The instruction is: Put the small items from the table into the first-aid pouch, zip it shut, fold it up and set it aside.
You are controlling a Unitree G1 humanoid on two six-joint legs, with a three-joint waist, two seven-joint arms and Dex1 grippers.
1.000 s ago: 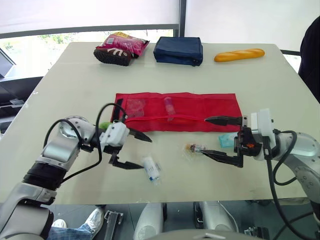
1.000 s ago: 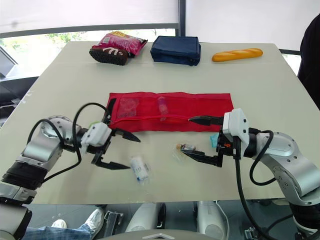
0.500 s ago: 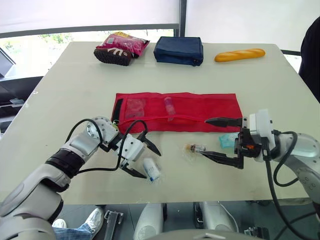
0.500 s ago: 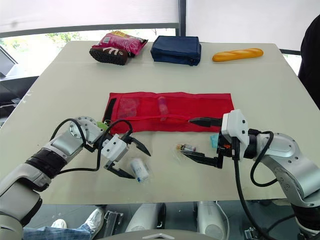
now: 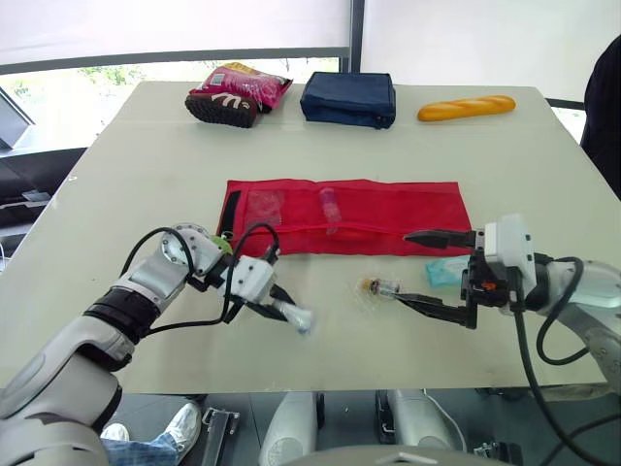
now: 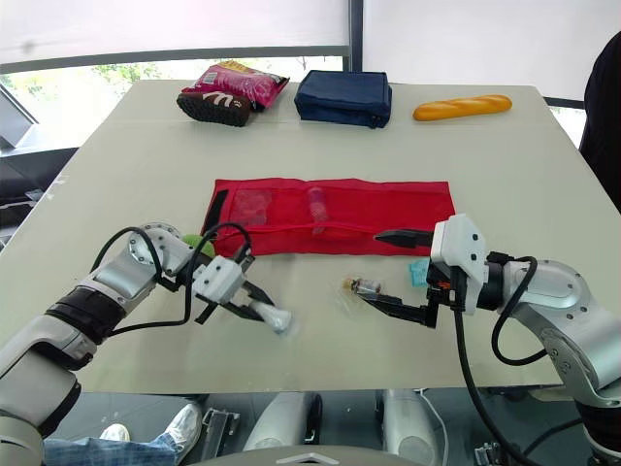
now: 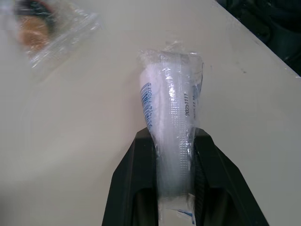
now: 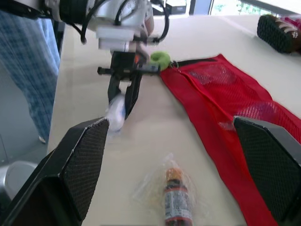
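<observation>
The red mesh first-aid pouch [image 5: 388, 218] lies unfolded across the middle of the table, with a small item inside its mesh. My left gripper [image 5: 282, 309] is in front of the pouch's left end, shut on a white bandage roll [image 7: 171, 103] in clear wrap, which sticks out past the black fingers [image 7: 136, 183]. My right gripper [image 5: 437, 272] stands open near the pouch's right end. A teal packet [image 5: 446, 273] lies on the table beneath its fingers, and a small wrapped bottle [image 5: 379, 287] lies just left of them.
A green piece [image 6: 195, 243] sits at the pouch's left end. At the far edge lie a snack bag [image 5: 238, 92], a navy pouch [image 5: 347, 98] and a bread loaf [image 5: 466, 107]. A person's dark sleeve [image 5: 606, 107] is at the right edge.
My left arm reached right to the bandage roll and its gripper closed on it; the roll now points along the fingers. The right arm has stayed in place.
</observation>
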